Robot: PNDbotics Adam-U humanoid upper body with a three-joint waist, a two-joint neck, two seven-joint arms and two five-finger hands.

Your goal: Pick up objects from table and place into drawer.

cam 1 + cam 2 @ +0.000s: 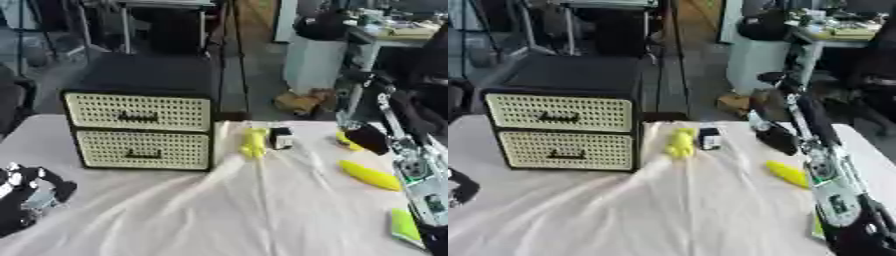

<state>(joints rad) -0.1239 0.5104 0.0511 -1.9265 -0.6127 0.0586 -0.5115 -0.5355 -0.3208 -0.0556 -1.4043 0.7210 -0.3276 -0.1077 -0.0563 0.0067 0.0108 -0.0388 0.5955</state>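
Note:
A black cabinet [140, 75] stands at the table's back left with two cream perforated drawers, the upper [138, 112] and the lower [143, 149], both closed. On the white cloth lie a yellow object [254, 142], a small black and white box [281, 138] beside it, and a long yellow object [369, 175] further right. My right hand [367, 138] is low over the far right of the table, and a bit of another yellow thing [345, 140] shows at its left edge. My left hand [31, 196] rests open at the lower left, holding nothing.
A flat yellow-green item [404, 225] lies at the table's right front edge under my right arm. The cloth [219, 215] is wrinkled, with a ridge running from the cabinet's corner. Beyond the table are a white bin [311, 60] and a desk.

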